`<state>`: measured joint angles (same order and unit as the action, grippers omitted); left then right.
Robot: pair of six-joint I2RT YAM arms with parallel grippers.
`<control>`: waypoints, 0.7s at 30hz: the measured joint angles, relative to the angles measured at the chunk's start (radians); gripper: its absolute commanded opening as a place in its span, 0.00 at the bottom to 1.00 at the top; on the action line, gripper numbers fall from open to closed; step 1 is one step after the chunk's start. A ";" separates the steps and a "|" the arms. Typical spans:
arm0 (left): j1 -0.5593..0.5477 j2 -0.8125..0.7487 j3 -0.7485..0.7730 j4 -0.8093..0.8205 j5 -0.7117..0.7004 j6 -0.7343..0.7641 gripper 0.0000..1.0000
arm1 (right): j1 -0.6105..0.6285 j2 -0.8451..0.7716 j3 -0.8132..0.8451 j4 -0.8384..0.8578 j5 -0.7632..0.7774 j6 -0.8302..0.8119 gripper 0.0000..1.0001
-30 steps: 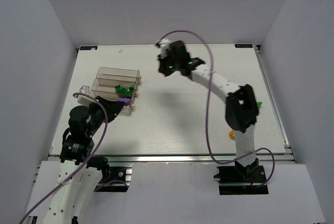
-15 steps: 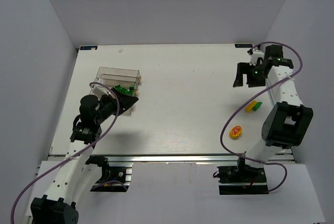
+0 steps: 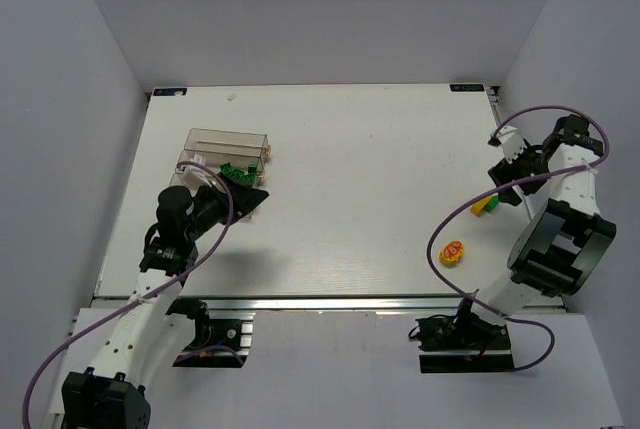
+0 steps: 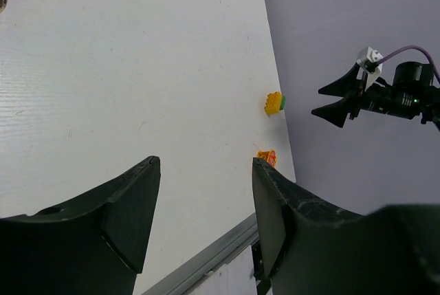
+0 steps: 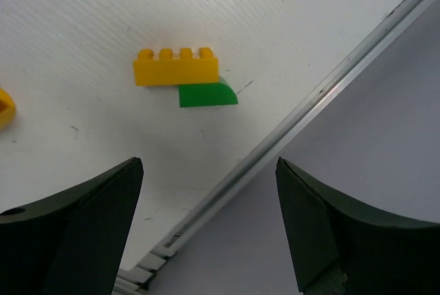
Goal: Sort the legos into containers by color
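Observation:
The clear containers (image 3: 215, 142) stand in a row at the left of the table, with green legos (image 3: 236, 171) in the middle box. My left gripper (image 3: 258, 195) hangs open and empty by their near end (image 4: 205, 161). A yellow lego (image 5: 176, 66) lies on a green lego (image 5: 206, 95) near the table's right edge (image 3: 487, 204). My right gripper (image 5: 210, 164) hovers open just beyond that pair (image 3: 503, 181), with nothing between its fingers. An orange-yellow piece (image 3: 452, 252) lies closer to the front edge. No purple lego shows.
The metal rail (image 5: 302, 113) of the table's right edge runs right under my right gripper, with the grey wall past it. The left wrist view takes in the yellow lego (image 4: 274, 103) and the right gripper (image 4: 340, 101) far across the white table (image 3: 360, 179).
My right arm swung from the back middle of the table to the right edge and opened. My left gripper opened and shifted slightly along the near end of the containers.

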<state>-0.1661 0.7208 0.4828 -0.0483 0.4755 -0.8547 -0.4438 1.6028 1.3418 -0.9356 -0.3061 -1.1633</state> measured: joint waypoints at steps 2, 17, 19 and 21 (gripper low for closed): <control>0.000 -0.012 -0.018 0.002 0.002 -0.003 0.66 | -0.004 0.025 0.018 0.003 -0.016 -0.087 0.84; 0.000 0.067 -0.050 0.061 0.014 -0.002 0.68 | 0.055 0.237 0.100 0.045 0.017 -0.150 0.89; 0.000 0.100 -0.050 0.079 0.019 -0.001 0.68 | 0.067 0.238 0.100 0.053 0.024 -0.148 0.89; 0.000 0.135 -0.048 0.092 0.025 0.002 0.68 | 0.080 0.245 0.100 0.055 0.032 -0.145 0.89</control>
<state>-0.1661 0.8558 0.4347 0.0441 0.5007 -0.8528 -0.3637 1.8481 1.4418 -0.8806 -0.2741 -1.3087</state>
